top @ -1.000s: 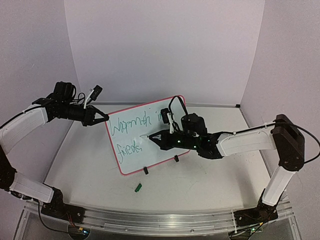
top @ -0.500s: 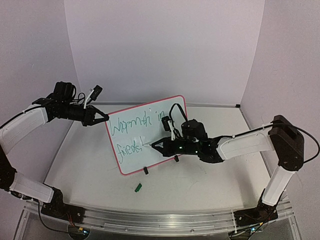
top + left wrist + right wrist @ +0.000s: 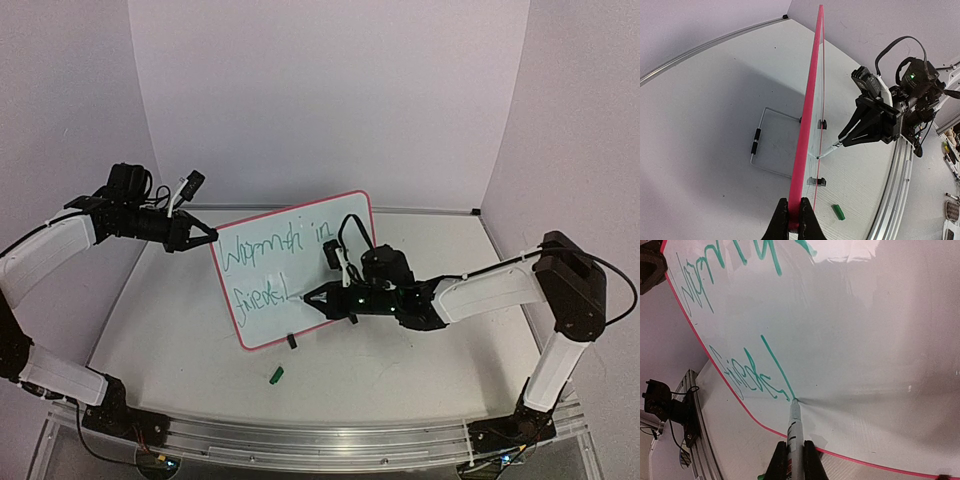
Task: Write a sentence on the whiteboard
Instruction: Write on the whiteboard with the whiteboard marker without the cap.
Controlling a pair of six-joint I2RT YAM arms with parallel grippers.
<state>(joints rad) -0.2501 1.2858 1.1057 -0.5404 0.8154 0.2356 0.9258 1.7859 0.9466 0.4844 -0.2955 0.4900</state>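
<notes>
The whiteboard (image 3: 300,290) with its pink-red frame stands tilted on two black clip feet at the table's middle. Green script fills its upper line and the left of its lower line (image 3: 262,295). My left gripper (image 3: 208,238) is shut on the board's upper left edge; in the left wrist view the jaws pinch the pink frame (image 3: 809,125) edge-on. My right gripper (image 3: 312,297) is shut on a grey marker (image 3: 794,432). The marker's tip touches the board at the foot of a long straight green stroke (image 3: 777,367), just right of the lower line's letters.
A green marker cap (image 3: 277,375) lies on the table in front of the board, also in the left wrist view (image 3: 839,212). A wire stand (image 3: 760,145) lies behind the board. A metal rail (image 3: 320,440) runs along the table's near edge.
My right gripper has moved down and slightly right along the board with the marker, drawing a long downward stroke after the lower line's letters. The left gripper and board have not moved.
</notes>
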